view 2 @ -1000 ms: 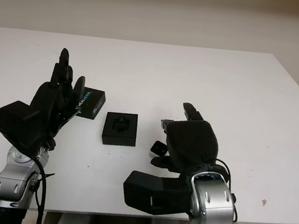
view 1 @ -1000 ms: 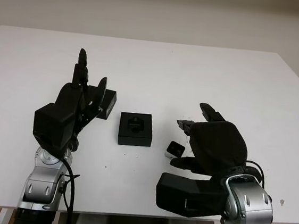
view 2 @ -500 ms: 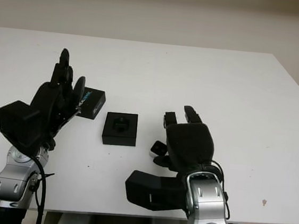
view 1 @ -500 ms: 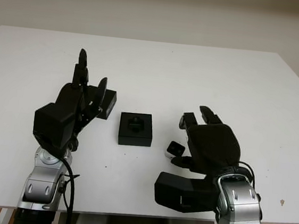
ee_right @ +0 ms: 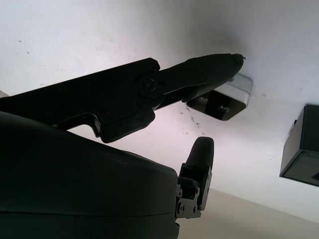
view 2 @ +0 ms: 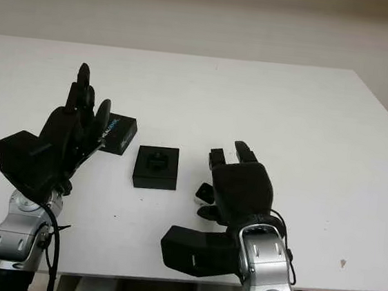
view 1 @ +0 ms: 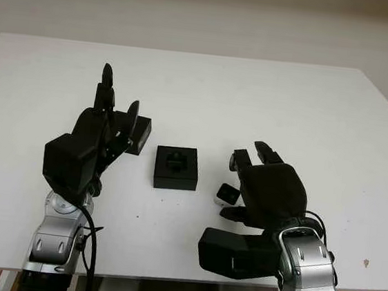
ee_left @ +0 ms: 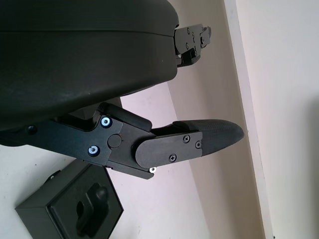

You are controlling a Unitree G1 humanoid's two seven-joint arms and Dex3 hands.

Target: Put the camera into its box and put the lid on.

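Black and bulky, my right hand (view 1: 262,187) hangs palm-down over the near right part of the table (view 1: 309,109), fingers extended and holding nothing. In my right wrist view one fingertip (ee_right: 219,62) reaches to the edge of the small silver-sided camera (ee_right: 225,98); I cannot tell whether it touches. From the head view the camera (view 1: 226,193) lies on the table just beside that hand's inner edge, partly tucked under it. The open black box (view 1: 176,167) sits just left of the camera, a strip of bare white table between them. My left hand (view 1: 102,125) is raised upright, fingers pointing up and away from me, released and empty. The black lid (view 2: 116,134) lies flat just behind and beside it, left of the box. Wide bare tabletop stretches beyond all of this to the far edge and off to the right.
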